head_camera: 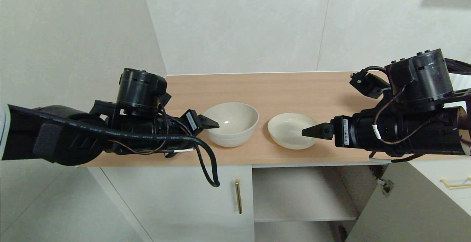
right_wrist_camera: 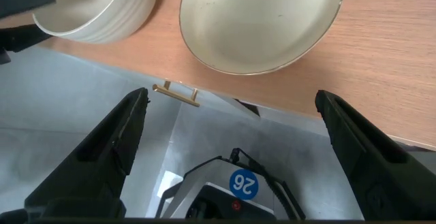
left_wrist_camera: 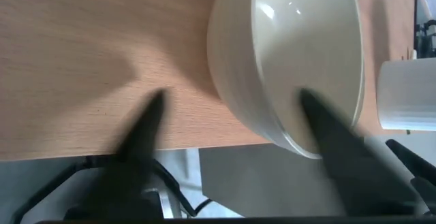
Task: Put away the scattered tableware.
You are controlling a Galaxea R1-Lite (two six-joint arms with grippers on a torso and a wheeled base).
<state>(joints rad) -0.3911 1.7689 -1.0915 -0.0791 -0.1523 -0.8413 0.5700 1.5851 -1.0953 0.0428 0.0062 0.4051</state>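
while both arms reach in over the wooden countertop (head_camera: 279, 87), the left gripper (left_wrist_camera: 231, 100) stands open, its two dark fingers (left_wrist_camera: 139, 142) spread about the near wall of the deep bowl (head_camera: 232, 123): one finger lies over the bowl's hollow, the other outside the wall above bare wood; whether either touches the rim cannot be told. the right gripper (right_wrist_camera: 230, 98) is spread wide and grasps nothing. the shallow bowl (right_wrist_camera: 262, 23) sits upright just beyond its fingertips, centred on the gap between them but not within it; in the head view the fingertip overlaps the bowl's near rim. the two cream bowls rest side by side, near each other but apart, close to the counter's front edge, each before its own gripper's fingers. below the fingers of both grippers is a white cabinet: a closed door with a brass handle (head_camera: 238, 196), and beside it an open compartment with a shelf (head_camera: 298, 198), its door (head_camera: 404, 205) swung outward.
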